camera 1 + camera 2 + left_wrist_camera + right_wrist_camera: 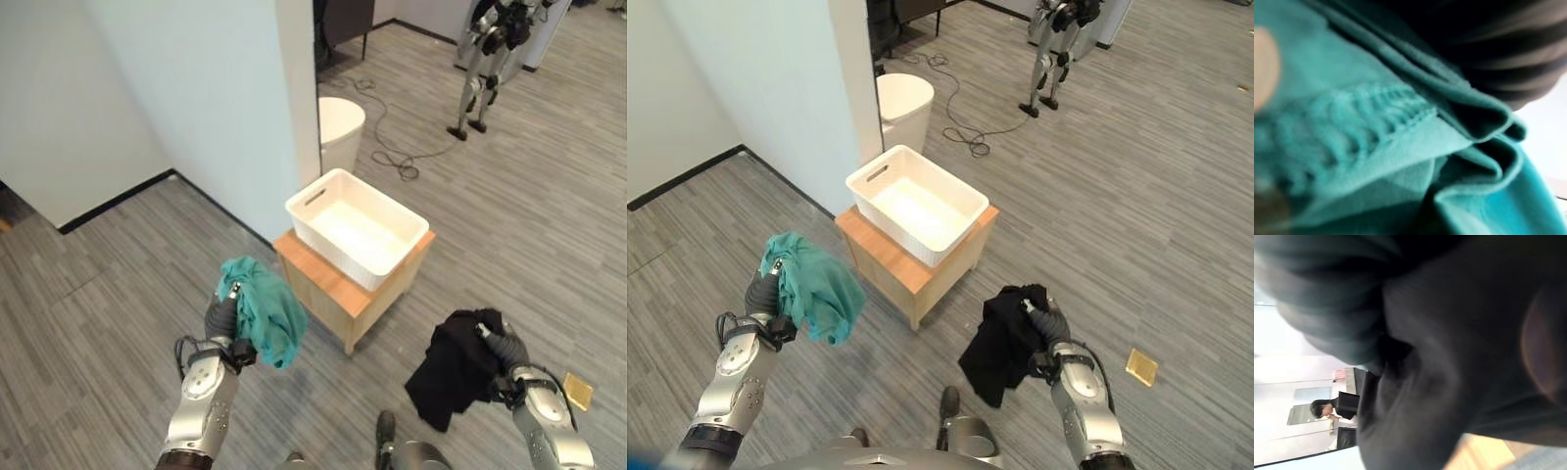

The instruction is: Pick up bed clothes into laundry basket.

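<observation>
- Both hands are up in front of the robot, and each one has a piece of clothing.
- Its left hand [223, 315] is closed round a teal cloth [266, 309]. The cloth is bunched over the hand and hangs down on the side toward the stand, so most of the fingers are hidden under it.
- Its right hand [1046, 325] is closed round a black cloth [1002, 341]. That cloth covers the fingers and droops low toward the floor.
- Seen from each wrist, folds of cloth lie right against the hand, so the grip looks snug.
- Between the two hands and a bit farther off is a white laundry basket [325, 193]. It sits on a small wooden stand [335, 290] and looks empty.
- Neither cloth is over the basket yet. Both are near it but apart from it.
- I think the step now is to carry the clothes to the basket.
- To do it well, each hand should go up and over the rim before it lets go, so the hanging ends fall inside.
- The black cloth hangs lowest, so it may catch on the stand or the rim if the hand stays low.
- Going one hand at a time would keep the cloths from bumping.
- A white bin [338, 129] stands behind the basket by the wall [196, 98].
</observation>
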